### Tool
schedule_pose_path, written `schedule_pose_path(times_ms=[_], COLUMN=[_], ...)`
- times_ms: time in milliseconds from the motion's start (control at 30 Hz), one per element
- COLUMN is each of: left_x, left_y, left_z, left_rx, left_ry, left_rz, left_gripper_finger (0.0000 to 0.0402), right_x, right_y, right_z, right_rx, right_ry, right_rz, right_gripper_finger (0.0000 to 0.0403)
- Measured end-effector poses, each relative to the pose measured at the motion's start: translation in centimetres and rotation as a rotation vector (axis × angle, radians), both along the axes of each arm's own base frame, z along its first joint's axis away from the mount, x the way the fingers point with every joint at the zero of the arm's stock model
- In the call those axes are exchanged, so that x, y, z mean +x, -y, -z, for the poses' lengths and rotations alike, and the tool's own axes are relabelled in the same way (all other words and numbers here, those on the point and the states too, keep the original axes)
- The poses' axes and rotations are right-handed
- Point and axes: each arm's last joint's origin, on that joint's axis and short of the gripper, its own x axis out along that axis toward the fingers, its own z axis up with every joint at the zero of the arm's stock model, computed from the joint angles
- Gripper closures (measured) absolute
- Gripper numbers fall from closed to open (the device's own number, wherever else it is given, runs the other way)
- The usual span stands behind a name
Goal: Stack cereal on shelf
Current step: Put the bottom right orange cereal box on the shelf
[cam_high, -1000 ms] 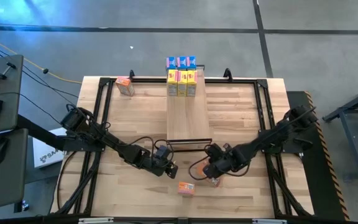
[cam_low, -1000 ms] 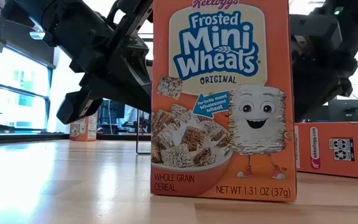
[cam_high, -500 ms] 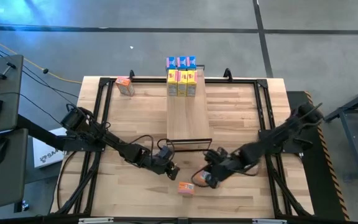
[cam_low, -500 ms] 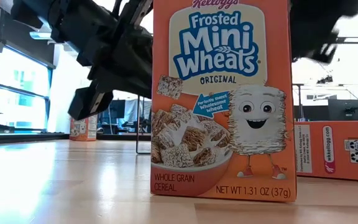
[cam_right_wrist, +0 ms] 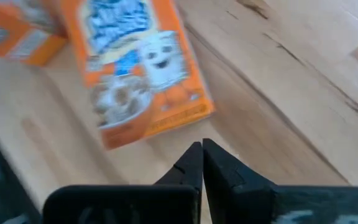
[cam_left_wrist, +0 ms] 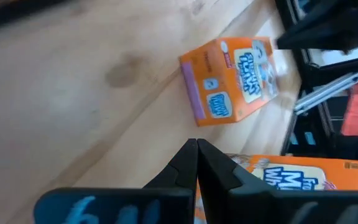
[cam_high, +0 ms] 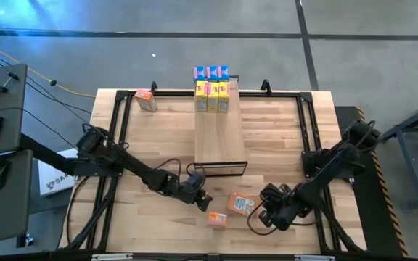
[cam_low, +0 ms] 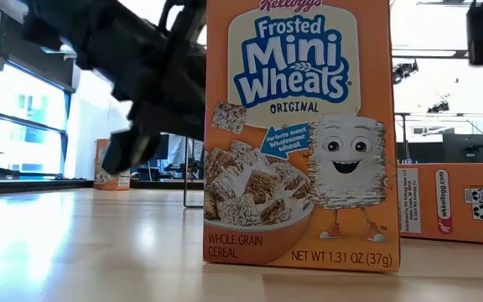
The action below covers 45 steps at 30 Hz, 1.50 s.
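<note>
**Two orange boxes lie loose near the front edge, both grippers closed and empty**

Nearest the front of the wooden table [cam_high: 158, 130], an orange cereal box [cam_high: 217, 219] stands upright; the low view shows its Frosted Mini Wheats face close up. Just beside it, toward the right arm, a second orange box [cam_high: 239, 204] lies flat on its back. The right gripper [cam_high: 261, 212] sits next to this flat box, fingers pressed together with nothing between them; its wrist view shows the box face-up just ahead of the fingertips. The left gripper [cam_high: 203, 199] hangs a little behind the upright box, jaws likewise shut and holding nothing.

Farther back, the shelf [cam_high: 219, 138] runs down the middle of the table. At its far end stand yellow boxes [cam_high: 212, 97] with blue boxes [cam_high: 211, 72] behind them. A lone orange box [cam_high: 146, 99] stands at the far left corner.
</note>
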Motion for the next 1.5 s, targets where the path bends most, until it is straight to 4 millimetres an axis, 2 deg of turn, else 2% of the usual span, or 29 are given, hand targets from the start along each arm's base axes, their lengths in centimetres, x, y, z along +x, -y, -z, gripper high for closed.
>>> schedule_pose_path(times_ms=[167, 500, 700, 800, 933, 1167, 1500], left_x=[0.8, 1.4, 1.3, 1.3, 1.6, 2.0, 2.8], left_y=[0.2, -0.7, -0.6, -0.5, -0.5, -0.3, 0.1], left_z=[1.4, 1.2, 1.3, 1.3, 1.3, 2.6, 1.6], left_rx=[-0.051, -0.042, -0.043, -0.041, -0.053, -0.109, -0.048], left_ry=[-0.014, -0.003, -0.007, -0.007, 0.021, 0.025, 0.089], left_rz=[-0.003, -0.011, 0.0, 0.007, 0.033, 0.069, 0.125], left_gripper_finger=[0.0402, 0.0402, 0.0402, 0.0402, 0.0402, 0.0402, 0.0402], right_x=[1.5, 4.1, 3.3, 2.9, 3.6, 5.0, 5.1], right_y=[0.8, 3.0, 2.1, 1.8, 1.6, 1.8, 2.0], right_z=[1.1, 1.0, -0.1, 0.4, 1.3, 2.4, 2.5], right_rx=[0.027, 0.019, 0.071, 0.091, 0.106, 0.114, 0.106], right_ry=[0.054, 0.101, 0.06, 0.049, 0.075, 0.105, 0.096], right_rz=[-0.01, -0.06, -0.121, -0.111, -0.106, -0.094, -0.116], right_gripper_finger=[0.0403, 0.0403, 0.0403, 0.0403, 0.0403, 0.0403, 0.0403])
